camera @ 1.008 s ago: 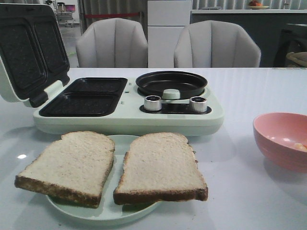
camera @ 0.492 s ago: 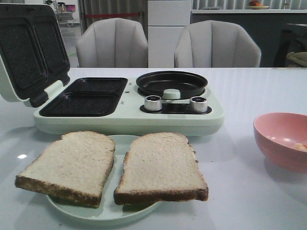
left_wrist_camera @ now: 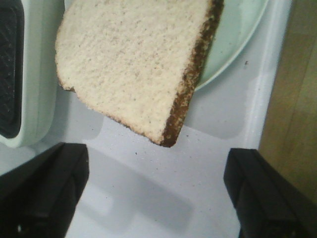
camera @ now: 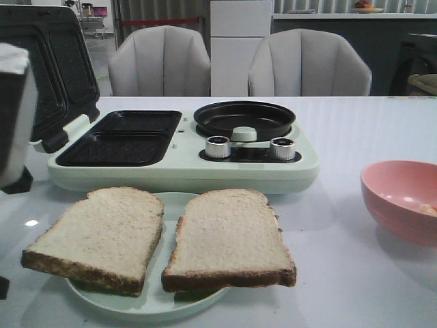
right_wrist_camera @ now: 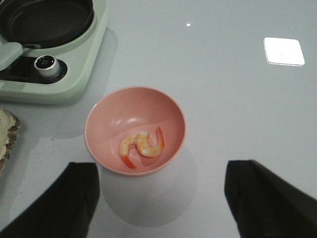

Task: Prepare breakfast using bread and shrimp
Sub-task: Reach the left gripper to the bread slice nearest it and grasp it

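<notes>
Pink bowl (right_wrist_camera: 134,136) holds shrimp (right_wrist_camera: 141,147); bread (camera: 160,238) on plate (camera: 150,301); both grippers' jaws wide

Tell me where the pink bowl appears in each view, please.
Front view: pink bowl at the right edge, partly cut off.
Left wrist view: not in it.
Right wrist view: bowl central, holding the shrimp.
Shared landmark: the silver knob on the green cooker.

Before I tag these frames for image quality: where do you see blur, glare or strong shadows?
Front view: the left arm at the left edge is a soft, out-of-focus mass; a small glare spot sits on the table left of the plate. Left wrist view: the bread is sharp and casts a soft shadow. Right wrist view: a bright square reflection on the tabletop; the pink bowl and shrimp are clear.
</notes>
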Controlling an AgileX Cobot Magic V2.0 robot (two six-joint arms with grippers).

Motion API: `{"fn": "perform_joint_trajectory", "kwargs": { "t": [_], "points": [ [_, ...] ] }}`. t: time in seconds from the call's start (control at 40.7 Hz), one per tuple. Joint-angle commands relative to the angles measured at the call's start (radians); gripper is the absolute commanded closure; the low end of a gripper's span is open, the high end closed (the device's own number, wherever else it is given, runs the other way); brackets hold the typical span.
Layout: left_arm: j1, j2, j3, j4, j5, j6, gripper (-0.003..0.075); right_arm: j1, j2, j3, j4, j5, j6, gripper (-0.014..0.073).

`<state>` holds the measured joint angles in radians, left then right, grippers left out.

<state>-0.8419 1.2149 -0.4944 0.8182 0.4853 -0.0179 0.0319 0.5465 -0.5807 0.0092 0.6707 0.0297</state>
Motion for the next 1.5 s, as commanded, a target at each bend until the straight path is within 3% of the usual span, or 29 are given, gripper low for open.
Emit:
{"fn": "perform_joint_trajectory", "kwargs": {
  "t": [0.0, 0.27, 0.492, 0.615, 0.934, 1.057, 1.475],
  "points": [
    [-0.023, 0.046, -0.028, 0.196, -0.037, -0.178, 0.0118, -0.007, 0.01, -0.026, 0.003, -0.078, -0.007, -0.0029],
    [-0.027, 0.217, -0.03, 0.503, 0.002, -0.428, 0.0118, -0.007, 0.01, -0.026, 0.003, -0.078, -0.007, -0.0029],
    [-0.027, 0.298, -0.061, 0.603, 0.025, -0.524, 0.0125, -0.007, 0.01, -0.026, 0.003, -0.078, -0.007, -0.0029],
    [-0.027, 0.325, -0.076, 0.609, 0.053, -0.526, 0.021, -0.007, 0.01, -0.026, 0.003, -0.078, -0.007, -0.0029],
    [-0.027, 0.32, -0.078, 0.594, 0.068, -0.526, 0.0537, -0.007, 0.01, -0.026, 0.003, -0.078, -0.007, -0.0029],
    [-0.029, 0.311, -0.078, 0.587, 0.098, -0.526, 0.062, -0.007, 0.01, -0.026, 0.003, -0.078, -0.007, -0.0029],
    [-0.12, 0.16, -0.082, 0.581, 0.286, -0.526, 0.062, -0.007, 0.01, -0.026, 0.003, -0.078, -0.007, -0.0029]
  ]
}}
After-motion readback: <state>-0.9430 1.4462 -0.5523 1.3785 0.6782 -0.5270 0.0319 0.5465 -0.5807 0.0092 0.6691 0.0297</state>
